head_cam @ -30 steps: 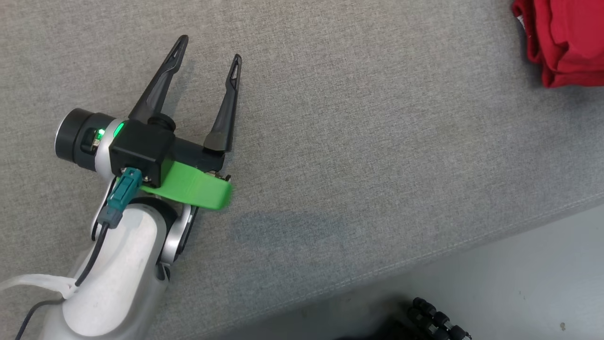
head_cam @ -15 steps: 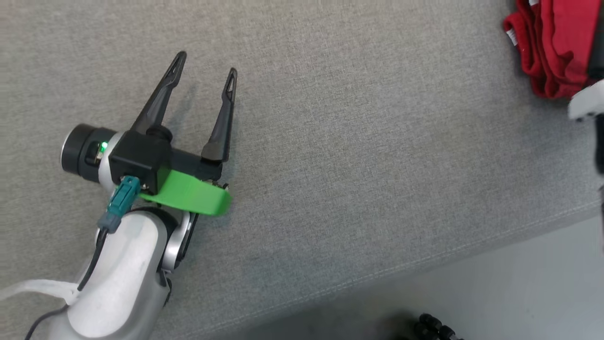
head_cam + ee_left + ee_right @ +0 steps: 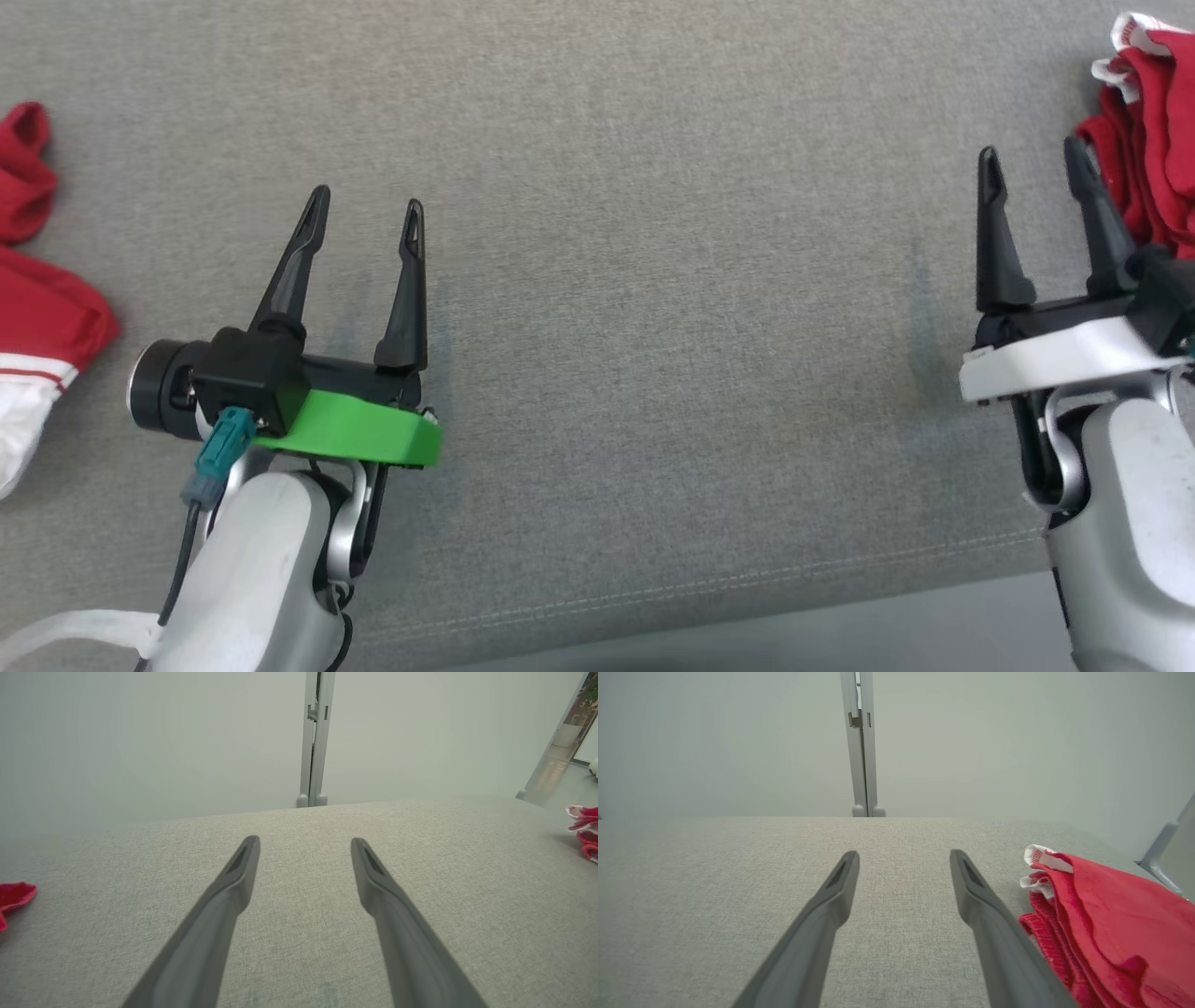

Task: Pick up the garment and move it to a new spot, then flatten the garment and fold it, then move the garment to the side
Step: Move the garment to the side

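Observation:
The garment [image 3: 1156, 140] is red with white trim and lies folded in a pile at the far right of the grey fabric surface [image 3: 653, 280]. My right gripper [image 3: 1030, 149] stands open just left of it, with nothing between its fingers. In the right wrist view the garment [image 3: 1111, 924] lies right beside the right gripper's [image 3: 903, 854] right-hand finger. My left gripper [image 3: 367, 201] hovers open and empty over bare fabric at the left. The left wrist view has the left gripper [image 3: 304, 840] over bare surface, with the garment [image 3: 586, 830] far off at the right edge.
Another red and white garment [image 3: 37, 308] lies crumpled at the left edge, also seen as red cloth [image 3: 14, 896]. The surface's seamed front edge [image 3: 747, 583] runs along the bottom. A pale wall with a grey post [image 3: 859, 742] stands behind.
The head camera has swung, so the whole picture shifted. My right gripper has come into view, open, beside the folded garment. The left gripper stays open.

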You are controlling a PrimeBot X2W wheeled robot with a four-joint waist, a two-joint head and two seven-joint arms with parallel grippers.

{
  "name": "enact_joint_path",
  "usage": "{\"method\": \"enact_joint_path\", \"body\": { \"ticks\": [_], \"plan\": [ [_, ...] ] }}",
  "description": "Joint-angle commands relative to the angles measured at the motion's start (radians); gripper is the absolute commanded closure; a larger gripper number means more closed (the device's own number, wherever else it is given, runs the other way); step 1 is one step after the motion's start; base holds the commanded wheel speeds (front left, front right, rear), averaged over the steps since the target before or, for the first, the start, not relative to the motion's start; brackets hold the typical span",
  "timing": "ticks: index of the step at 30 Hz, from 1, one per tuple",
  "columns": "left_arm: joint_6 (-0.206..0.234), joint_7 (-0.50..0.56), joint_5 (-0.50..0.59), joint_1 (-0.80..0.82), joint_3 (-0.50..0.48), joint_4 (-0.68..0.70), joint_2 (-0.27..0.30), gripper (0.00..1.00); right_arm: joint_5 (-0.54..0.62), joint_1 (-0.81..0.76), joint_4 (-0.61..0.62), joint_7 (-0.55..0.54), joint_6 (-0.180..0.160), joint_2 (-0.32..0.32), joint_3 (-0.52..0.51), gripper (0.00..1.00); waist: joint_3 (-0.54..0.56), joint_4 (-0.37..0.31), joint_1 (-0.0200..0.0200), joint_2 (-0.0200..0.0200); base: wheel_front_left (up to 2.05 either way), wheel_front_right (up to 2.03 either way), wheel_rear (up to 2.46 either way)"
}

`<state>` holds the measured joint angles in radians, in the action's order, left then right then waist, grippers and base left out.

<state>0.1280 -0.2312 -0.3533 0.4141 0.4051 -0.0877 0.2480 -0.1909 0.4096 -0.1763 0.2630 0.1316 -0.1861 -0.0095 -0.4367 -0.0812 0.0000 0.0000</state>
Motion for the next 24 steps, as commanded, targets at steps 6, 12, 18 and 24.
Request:
{"method": "enact_joint_path", "body": {
  "ticks": [6, 12, 18, 24],
  "plan": [
    [0.009, -0.024, -0.023, -0.076, -0.026, -0.030, -0.006, 0.00, 0.003, -0.129, 0.060, -0.005, -0.002, 0.048, 0.016, 0.00, 0.152, 0.133, 0.0000, 0.0000, 0.00, 0.00, 0.00],
    [0.007, -0.029, -0.032, -0.141, -0.040, -0.038, 0.003, 0.00, -0.001, -0.235, 0.112, -0.032, -0.002, 0.083, 0.018, 0.00, 0.224, 0.145, 0.0000, 0.0000, 0.00, 0.00, 0.00],
    [0.014, -0.031, -0.037, -0.201, -0.047, -0.045, 0.018, 0.00, 0.009, -0.336, 0.166, -0.060, -0.002, 0.107, 0.019, 0.00, 0.297, 0.139, 0.0000, 0.0000, 0.00, 0.00, 0.00],
    [0.021, -0.030, -0.052, -0.260, -0.056, -0.047, 0.037, 0.00, 0.018, -0.418, 0.216, -0.093, -0.002, 0.121, 0.030, 0.00, 0.361, 0.129, 0.0000, 0.0000, 0.00, 0.00, 0.00]
  ]
}}
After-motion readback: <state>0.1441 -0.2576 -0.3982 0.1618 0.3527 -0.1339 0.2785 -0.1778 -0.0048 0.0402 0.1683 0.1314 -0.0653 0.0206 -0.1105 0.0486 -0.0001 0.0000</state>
